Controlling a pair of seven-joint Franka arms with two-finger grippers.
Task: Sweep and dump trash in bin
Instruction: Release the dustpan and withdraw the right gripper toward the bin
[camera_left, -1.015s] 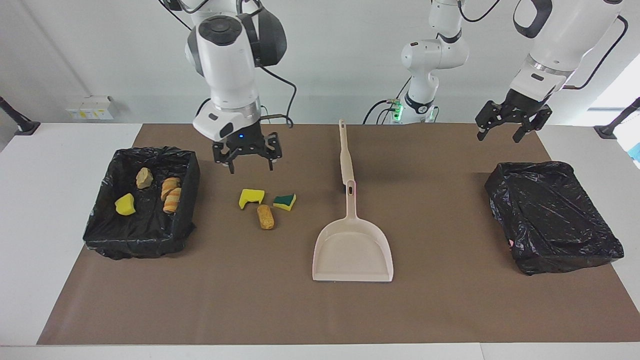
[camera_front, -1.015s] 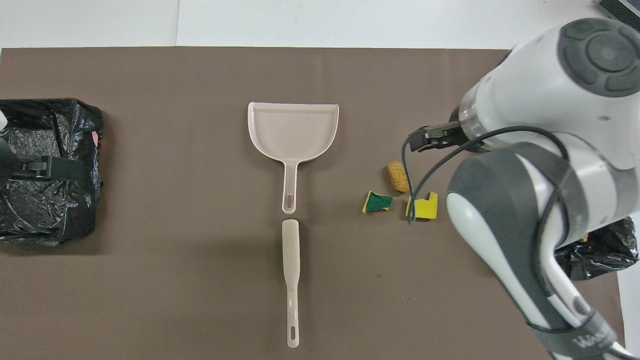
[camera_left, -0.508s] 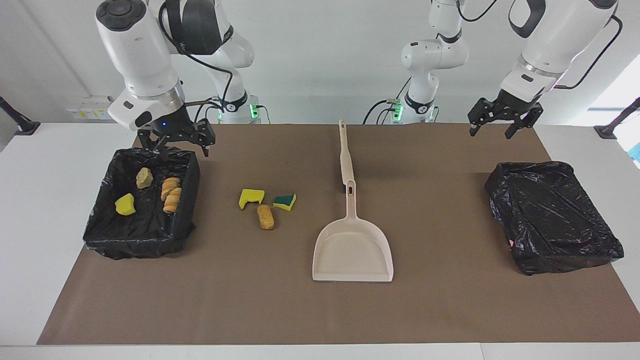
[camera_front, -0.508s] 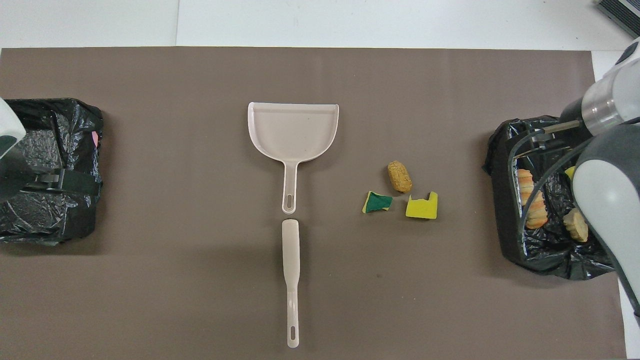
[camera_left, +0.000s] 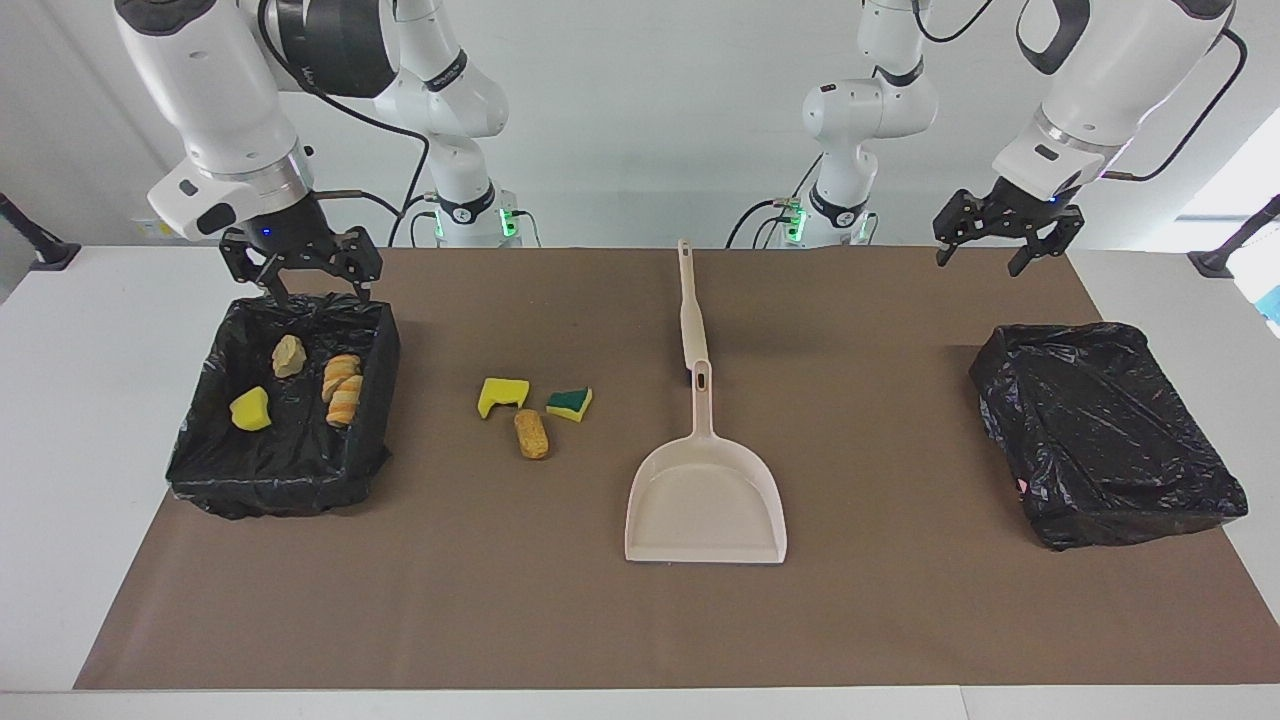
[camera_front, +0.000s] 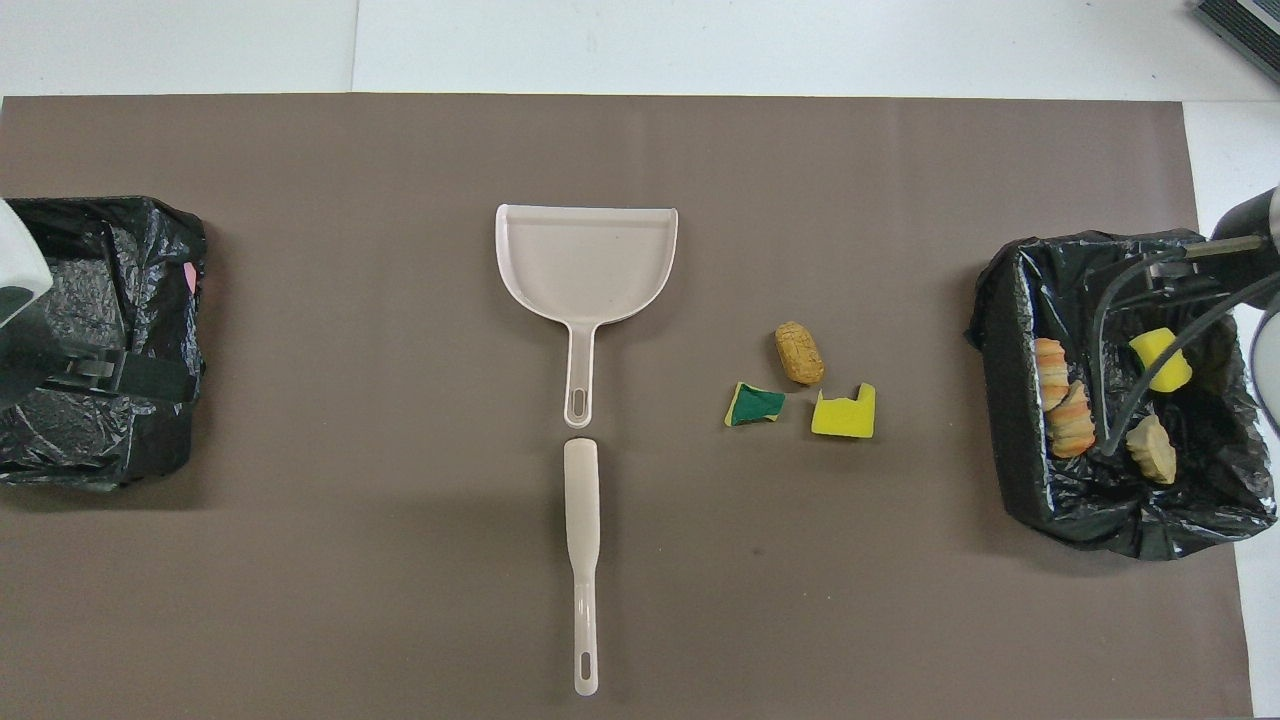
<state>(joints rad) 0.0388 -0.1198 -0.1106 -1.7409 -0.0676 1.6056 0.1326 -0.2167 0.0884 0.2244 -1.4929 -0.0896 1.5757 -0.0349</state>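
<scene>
Beside loose trash (camera_left: 532, 412): dustpan (camera_left: 706, 497), brush (camera_left: 692, 312).

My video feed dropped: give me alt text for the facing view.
Three trash scraps lie on the brown mat beside the empty dustpan and brush; four more sit in one black-lined bin. Right gripper hovers open over that bin's rim, left gripper open above the other bin.

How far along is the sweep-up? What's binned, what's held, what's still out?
Done: four scraps lie in the bin at the right arm's end. In hand: nothing; the right tool and left tool hang open. Left: three scraps on the mat beside the untouched dustpan and brush.
</scene>
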